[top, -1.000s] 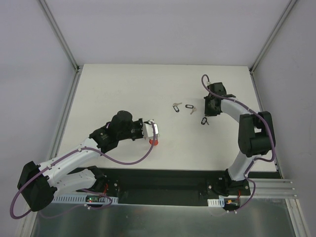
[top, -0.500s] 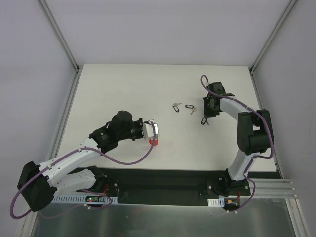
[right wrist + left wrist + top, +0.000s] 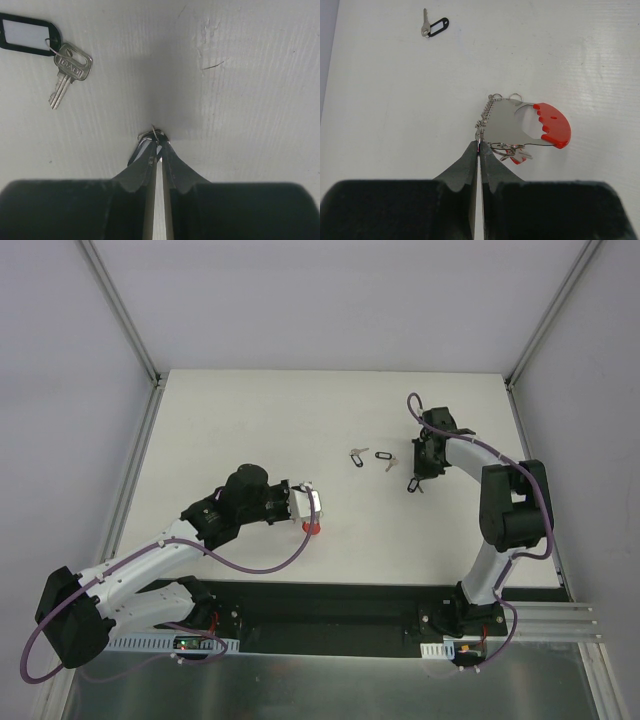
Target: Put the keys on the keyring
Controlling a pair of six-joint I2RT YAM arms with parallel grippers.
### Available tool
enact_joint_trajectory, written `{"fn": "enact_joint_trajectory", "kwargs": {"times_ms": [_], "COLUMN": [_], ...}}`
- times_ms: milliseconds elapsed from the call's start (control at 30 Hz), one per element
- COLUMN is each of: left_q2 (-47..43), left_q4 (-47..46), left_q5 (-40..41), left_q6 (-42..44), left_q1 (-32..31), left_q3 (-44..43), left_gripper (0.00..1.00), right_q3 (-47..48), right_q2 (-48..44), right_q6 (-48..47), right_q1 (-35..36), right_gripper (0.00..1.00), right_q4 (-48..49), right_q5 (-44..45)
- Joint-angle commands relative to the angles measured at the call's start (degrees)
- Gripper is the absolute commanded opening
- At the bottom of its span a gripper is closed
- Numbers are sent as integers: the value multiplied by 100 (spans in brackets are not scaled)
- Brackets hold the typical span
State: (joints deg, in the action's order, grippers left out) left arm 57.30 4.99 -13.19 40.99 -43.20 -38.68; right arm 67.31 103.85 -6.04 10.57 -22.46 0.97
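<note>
My left gripper (image 3: 479,145) is shut on the grey metal edge of the keyring (image 3: 512,122), whose red arc (image 3: 552,125) points away from the jaws. A key with a red tag (image 3: 516,155) hangs from it. From above, the left gripper (image 3: 312,504) holds the keyring (image 3: 312,527) well above the table, left of centre. My right gripper (image 3: 159,144) is down on the table, its jaws pinched on the wire loop and black tag of a key (image 3: 141,147). That key (image 3: 413,486) lies under the right gripper (image 3: 421,477). Two more black-tagged keys (image 3: 358,456) (image 3: 385,459) lie loose nearby.
A loose key with a black tag (image 3: 70,70) lies on the white table (image 3: 250,75) up and to the left of my right fingers. Another key (image 3: 434,27) shows far ahead of the left gripper. Metal frame posts (image 3: 140,350) stand at the table's back corners.
My right jaws have closed in on the key on the table, and the right wrist has shifted slightly. The left arm and keyring have not moved.
</note>
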Motion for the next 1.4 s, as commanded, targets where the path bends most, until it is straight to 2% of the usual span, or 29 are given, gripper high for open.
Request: {"fn": "enact_joint_trajectory", "kwargs": {"times_ms": [0,100,533,733,867,1100,1367], "left_q2": [-70,-61,-78,-96,-113,-157,-263], "left_q4": [-174,-174,-174,-174,-166,-166,-174], "left_q5": [-140,-131,-123,-114,-114,-149,-272], "left_q6": [49,49,58,67,58,58,40], "left_q1": [-57,-57,-57,-66,-57,-66,-66], "left_q3": [18,18,27,27,27,27,36], "left_gripper": [0,0,0,0,0,0,0], "right_q3": [256,248,353,371,275,-147,-508], "right_q2": [39,47,144,162,100,-636,-1709], "right_q6": [7,7,24,42,24,-572,-1417], "right_q1": [-46,-46,-72,-72,-72,42,595], "right_gripper": [11,8,6,1,1,1,1], "right_q4": [-154,-162,-250,-312,-233,57,136], "right_q5": [-45,-45,-229,-203,-220,-150,-132]}}
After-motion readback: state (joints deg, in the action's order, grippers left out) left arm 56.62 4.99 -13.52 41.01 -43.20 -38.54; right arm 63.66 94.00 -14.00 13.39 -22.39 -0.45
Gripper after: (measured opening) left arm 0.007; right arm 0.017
